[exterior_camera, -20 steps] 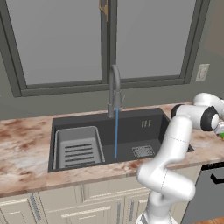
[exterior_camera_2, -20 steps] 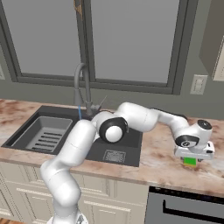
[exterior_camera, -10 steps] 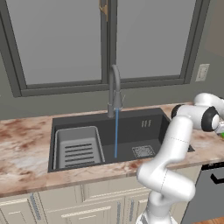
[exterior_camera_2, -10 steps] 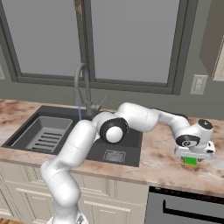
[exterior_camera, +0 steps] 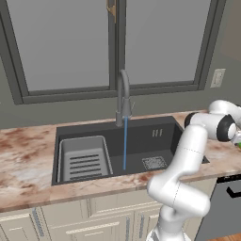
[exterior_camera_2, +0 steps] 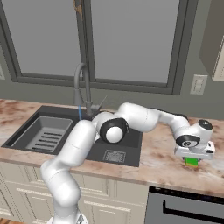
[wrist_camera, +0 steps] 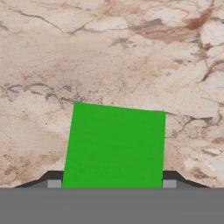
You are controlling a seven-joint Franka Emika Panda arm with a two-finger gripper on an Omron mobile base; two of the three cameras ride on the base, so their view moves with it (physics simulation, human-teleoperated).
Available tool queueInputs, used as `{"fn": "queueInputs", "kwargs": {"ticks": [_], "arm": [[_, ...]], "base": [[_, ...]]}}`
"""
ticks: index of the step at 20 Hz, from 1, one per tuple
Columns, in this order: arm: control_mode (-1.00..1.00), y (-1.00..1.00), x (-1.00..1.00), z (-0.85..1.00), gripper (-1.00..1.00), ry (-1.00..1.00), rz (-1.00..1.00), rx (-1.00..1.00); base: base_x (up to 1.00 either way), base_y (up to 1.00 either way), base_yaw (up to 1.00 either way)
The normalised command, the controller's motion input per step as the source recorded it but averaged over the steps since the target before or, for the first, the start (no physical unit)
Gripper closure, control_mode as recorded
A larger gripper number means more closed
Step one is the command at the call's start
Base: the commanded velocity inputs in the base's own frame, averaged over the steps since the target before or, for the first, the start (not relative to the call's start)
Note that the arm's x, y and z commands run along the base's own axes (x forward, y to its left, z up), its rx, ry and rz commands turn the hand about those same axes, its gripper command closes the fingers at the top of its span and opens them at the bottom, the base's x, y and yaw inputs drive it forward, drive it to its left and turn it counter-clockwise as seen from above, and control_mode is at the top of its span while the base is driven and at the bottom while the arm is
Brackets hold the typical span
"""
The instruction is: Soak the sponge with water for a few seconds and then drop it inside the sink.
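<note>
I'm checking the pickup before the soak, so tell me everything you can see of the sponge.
The sponge is a flat, bright green rectangular block lying on the marbled counter right of the sink, far from the water. The gripper sits directly over it, a finger at each side edge. Whether the fingers press it cannot be told.

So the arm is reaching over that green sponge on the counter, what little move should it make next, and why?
Probably close the fingers on the sponge and lift it. In the hand view the sponge lies on the marble counter between the two fingertips, so the gripper looks placed for a grasp. The water is already running into the sink, well off to the side, so the sponge has to be carried there.
</note>
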Motion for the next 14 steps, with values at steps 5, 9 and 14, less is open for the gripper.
{"fn": "queueInputs", "kwargs": {"ticks": [5,9,14], "arm": [[-1.00,0.13,0.00,0.00,1.00,-0.03,0.00,0.00],[-1.00,0.34,-0.06,0.12,1.00,-0.06,0.00,0.00],[-1.00,0.48,-0.07,0.43,1.00,0.00,0.00,0.00]], "base": [[0.00,0.00,0.00],[0.00,0.00,0.00],[0.00,0.00,0.00]]}}
